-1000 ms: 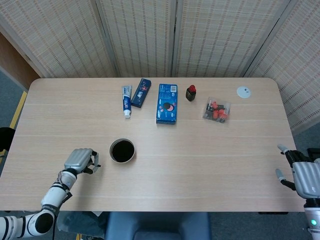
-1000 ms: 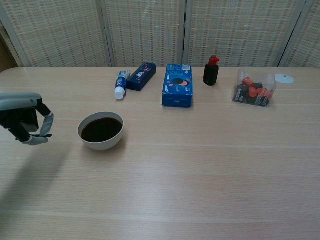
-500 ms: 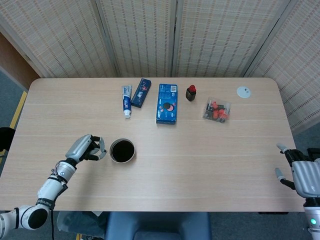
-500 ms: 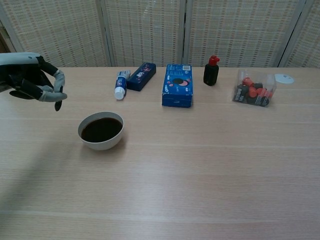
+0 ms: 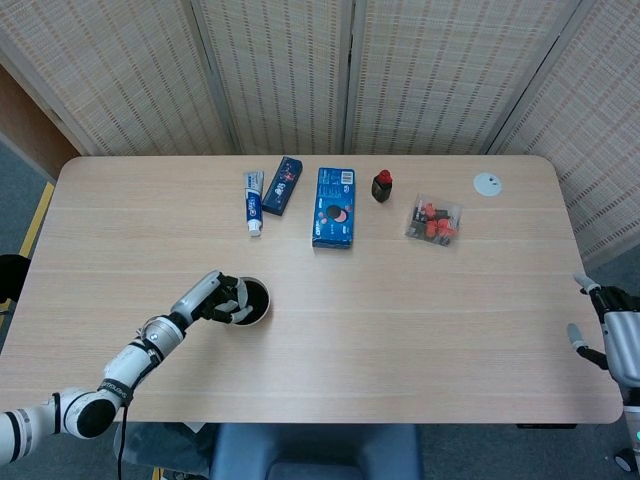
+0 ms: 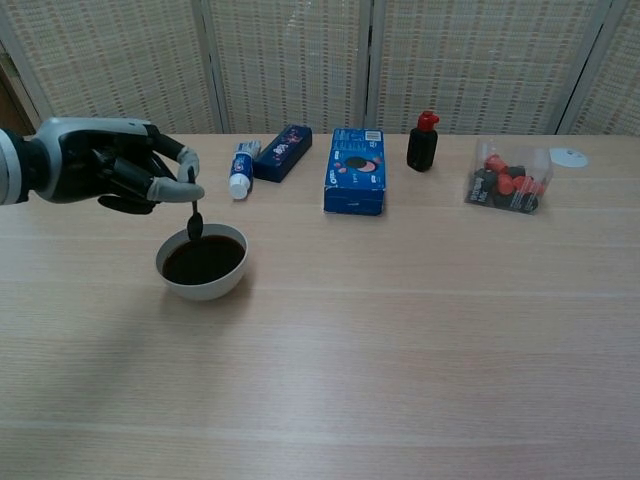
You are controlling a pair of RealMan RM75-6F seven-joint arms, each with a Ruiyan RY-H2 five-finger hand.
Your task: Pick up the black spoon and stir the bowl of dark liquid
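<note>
Where the black spoon [image 6: 194, 213] hangs, its handle is pinched between the fingers [image 6: 176, 190] of the left hand [image 6: 125, 166], and its small bowl end points down just above the near-left edge of the dark liquid [image 6: 204, 259]. Whether the tip touches the surface cannot be told. The liquid fills a white bowl [image 6: 203, 285] standing on the tabletop [image 6: 400, 330]. Well apart, at the right edge in the head view, the right hand [image 5: 618, 338] sits with fingers spread, holding nothing. Along the far side lie a toothpaste tube [image 6: 239, 167], a blue box [image 6: 356, 170] and a small black bottle [image 6: 422, 143].
</note>
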